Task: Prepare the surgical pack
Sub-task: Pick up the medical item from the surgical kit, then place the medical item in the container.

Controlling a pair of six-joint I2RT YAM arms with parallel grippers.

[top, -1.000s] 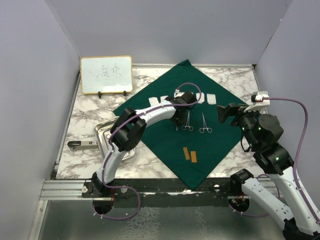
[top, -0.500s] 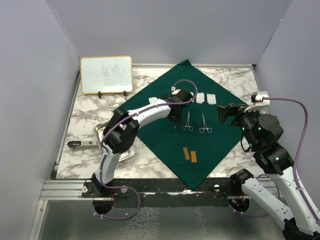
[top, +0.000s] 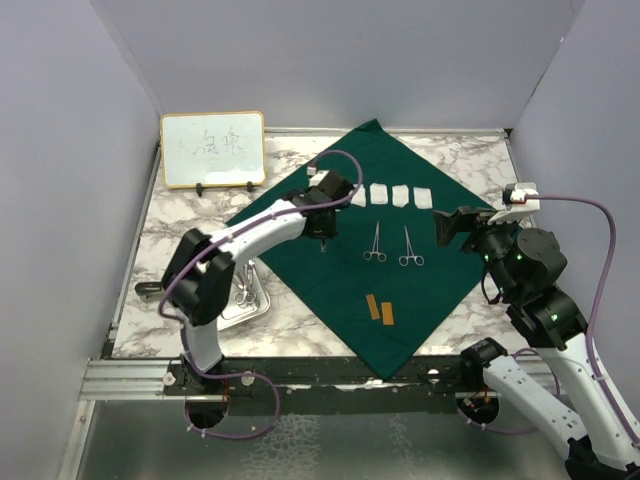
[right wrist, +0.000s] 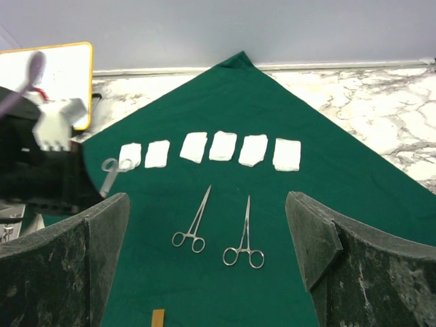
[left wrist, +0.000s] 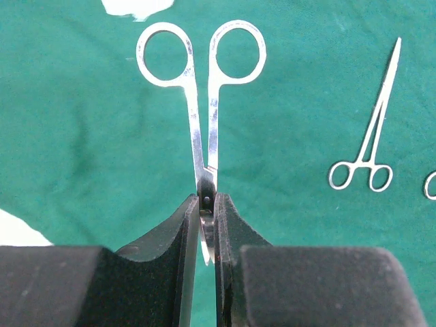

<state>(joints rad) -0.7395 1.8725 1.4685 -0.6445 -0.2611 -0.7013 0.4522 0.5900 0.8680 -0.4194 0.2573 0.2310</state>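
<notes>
Black padded fingers [left wrist: 163, 242] of the left gripper [left wrist: 206, 208] pinch one pair of steel scissors [left wrist: 201, 102] at the pivot, ring handles pointing away, above the dark green fabric drape [right wrist: 340, 204] spread flat as a diamond on the marble table [top: 180, 225]. The right gripper [top: 447, 226] gapes wide and holds nothing. On the drape lie six white gauze squares [right wrist: 223, 145] in a row, two slim forceps [right wrist: 193, 221] and two tan strips [top: 378, 308]. One steel tray [top: 262, 305] sits left, its contents probably instruments.

Left arm [top: 262, 230] stretched over the left part of the drape [top: 320, 285], scissors [left wrist: 195, 129] held at its tip, gauze row [top: 400, 195] lining the far side, two clamps [top: 376, 240] at centre, tan strips [top: 379, 309] nearer, open green cloth between these, whiteboard [top: 212, 148] standing far left.
</notes>
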